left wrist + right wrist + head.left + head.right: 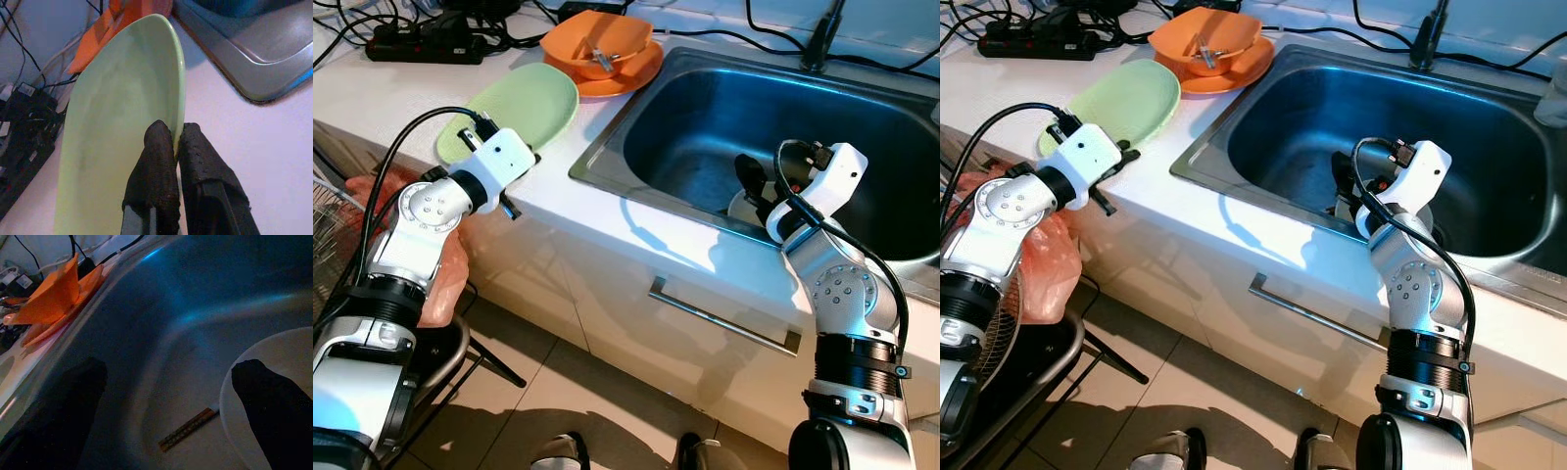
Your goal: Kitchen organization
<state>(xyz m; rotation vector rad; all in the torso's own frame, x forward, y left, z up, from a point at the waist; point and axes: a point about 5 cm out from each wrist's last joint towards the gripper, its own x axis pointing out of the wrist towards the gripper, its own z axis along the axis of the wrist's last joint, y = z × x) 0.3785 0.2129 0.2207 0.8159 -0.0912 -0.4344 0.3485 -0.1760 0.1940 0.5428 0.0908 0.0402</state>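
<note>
On white counter beside steel sink: left gripper pinches rim of pale green oval plate. Right gripper spread wide over white dish in basin. Looks early; orange dishes untouched.

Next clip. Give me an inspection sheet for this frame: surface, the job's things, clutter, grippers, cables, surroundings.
Surface: white countertop with a steel sink set in it.
Job's things: green plate on the counter; orange bowl with something in it, on an orange plate at the sink's corner; white dish in the sink.
Clutter: small stick-like item on the sink floor.
Grippers: left gripper pinches the green plate's rim; right gripper is open inside the sink, one finger over the white dish.
Cables: power strip and black leads along the back of the counter.
Surroundings: drawer handle below; tiled floor; orange bag by the left arm.
</note>
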